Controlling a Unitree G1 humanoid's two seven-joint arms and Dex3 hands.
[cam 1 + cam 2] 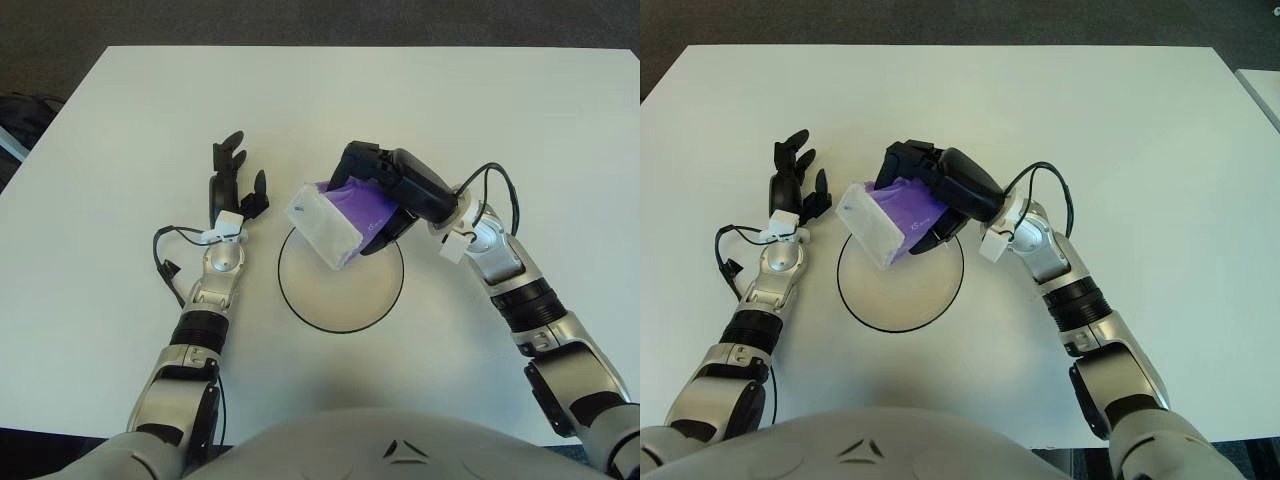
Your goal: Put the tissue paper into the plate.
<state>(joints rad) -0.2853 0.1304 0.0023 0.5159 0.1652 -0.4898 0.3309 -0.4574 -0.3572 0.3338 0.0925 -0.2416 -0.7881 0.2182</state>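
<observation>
A purple-and-white tissue pack [335,218] hangs tilted above the far edge of the white plate [340,288], which has a thin black rim. My right hand [385,190] is shut on the pack, fingers wrapped over its purple end; the white end points left and down toward the plate. The left hand [232,182] shows to the left of the plate with its fingers spread, holding nothing.
The plate stands on a white table [480,110] whose far and left edges border dark floor. A black cable [165,262] loops beside my left forearm. Another cable [498,185] arcs at the right wrist.
</observation>
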